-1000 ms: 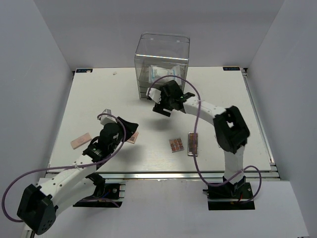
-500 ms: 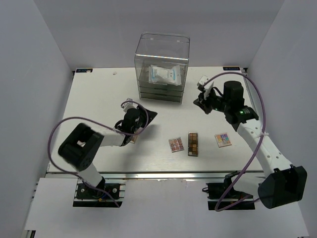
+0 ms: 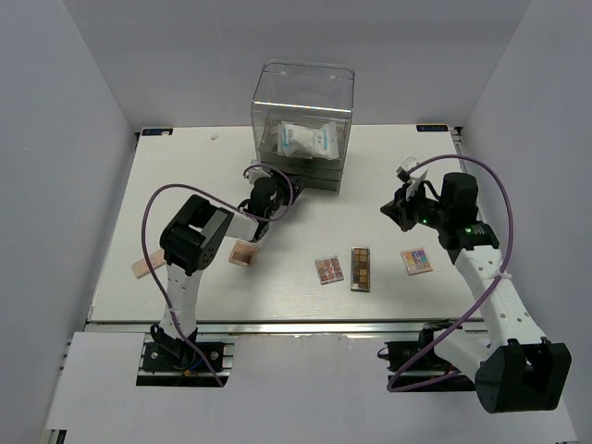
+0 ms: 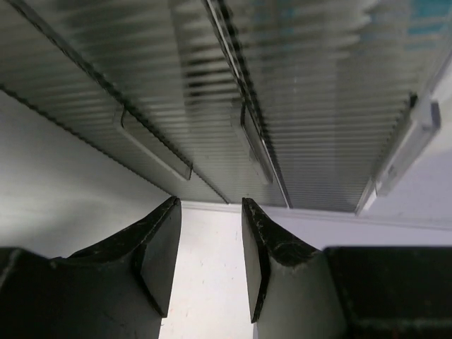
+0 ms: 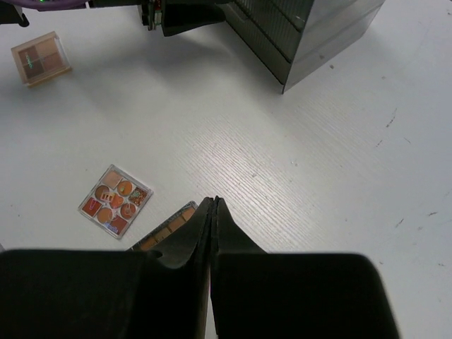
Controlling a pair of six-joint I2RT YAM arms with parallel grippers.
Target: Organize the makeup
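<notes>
In the top view the clear drawer box [image 3: 303, 111] stands at the back with a white blue-printed packet [image 3: 308, 141] inside it. My left gripper [image 3: 268, 191] is at the box's lower left front. It is open and empty [image 4: 210, 212], facing the ribbed drawer fronts and a handle [image 4: 248, 138]. On the table lie a brown palette [image 3: 242, 252], a pink one [image 3: 141, 268], a multicoloured one [image 3: 329, 269], a long narrow one [image 3: 361, 268] and another multicoloured one [image 3: 416, 260]. My right gripper [image 3: 404, 208] is shut and empty [image 5: 212, 203], above the long palette [image 5: 166, 229] and right of the multicoloured one [image 5: 114, 200].
The right wrist view shows the drawer box's corner [image 5: 311, 35] at the top, the left gripper [image 5: 183, 14] beside it and the brown palette [image 5: 41, 58] at the far left. White walls close in the table [image 3: 185, 176] on three sides.
My left gripper has moved from beside the brown palette to the drawer box's front. My right gripper has drawn back from the box to the right, and its jaws have shut.
</notes>
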